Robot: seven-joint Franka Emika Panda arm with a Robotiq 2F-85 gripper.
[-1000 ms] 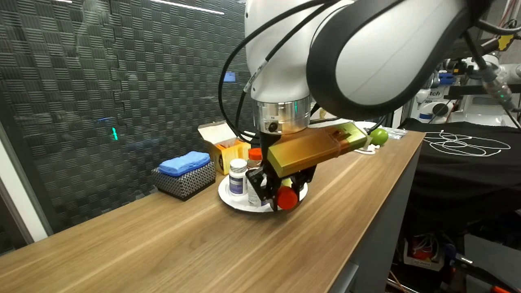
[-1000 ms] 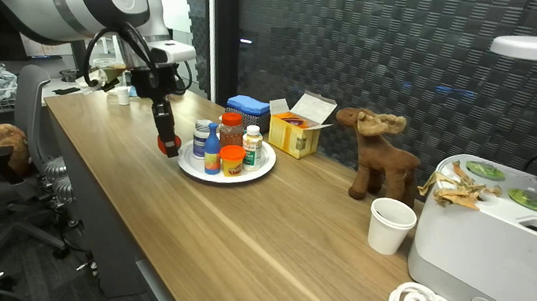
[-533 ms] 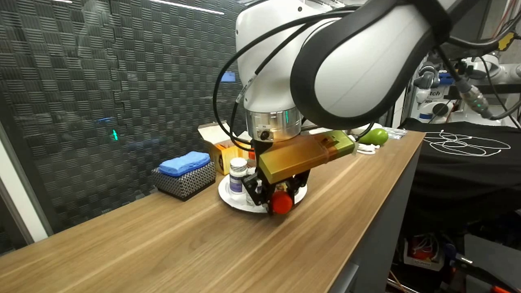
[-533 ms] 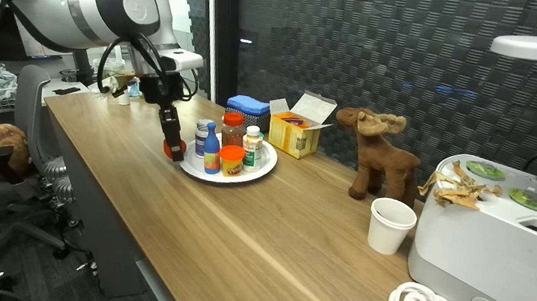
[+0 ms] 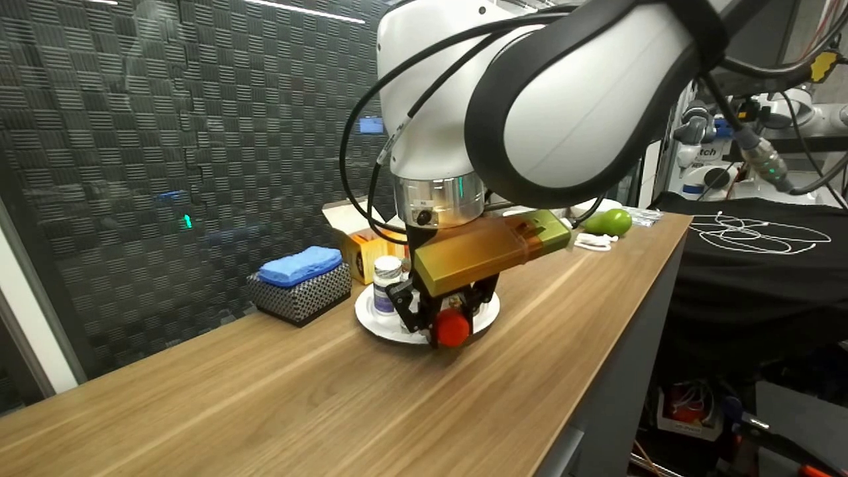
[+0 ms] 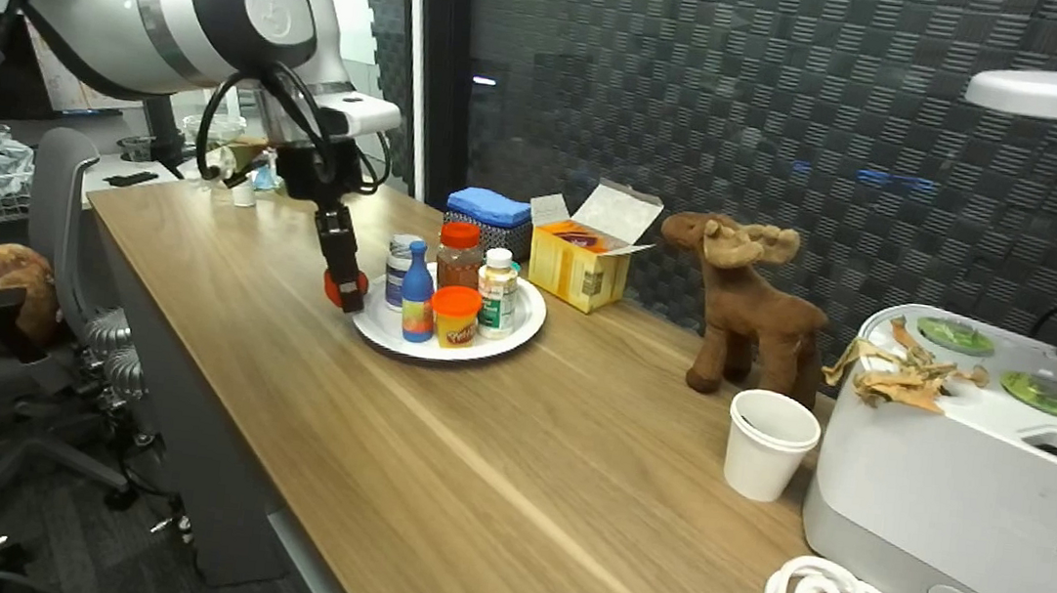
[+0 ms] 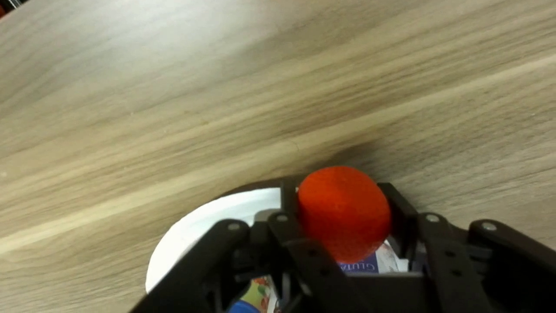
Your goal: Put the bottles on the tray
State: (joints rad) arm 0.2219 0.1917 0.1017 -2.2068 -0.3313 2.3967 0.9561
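I have both fingers of my gripper [image 7: 342, 204] clamped across the widest part of a round red object [image 7: 345, 213] — presumably because a curved thing slips least there. It looks ball-like in all three views; I can't tell whether it counts as a bottle. The round white tray [image 7: 186, 237] lies toward seven o'clock from it in the wrist view; whether I hang over the rim or just outside, I can't say.

In an exterior view I stand at the tray's nine o'clock. The task's things are on it, all upright: a purple-labelled white bottle [image 6: 395, 287] at nine, a slim blue bottle [image 6: 417, 302] toward eight, a Play-Doh tub [image 6: 457, 323] at six, a red-capped jar [image 6: 456, 264] at twelve, a green-labelled white bottle [image 6: 496, 305] at three. They're bunched inward — I'd judge so each base sits flat. Beyond, at two o'clock, a yellow carton [image 6: 580, 272]; farther, at three, a plush moose [image 6: 748, 310].
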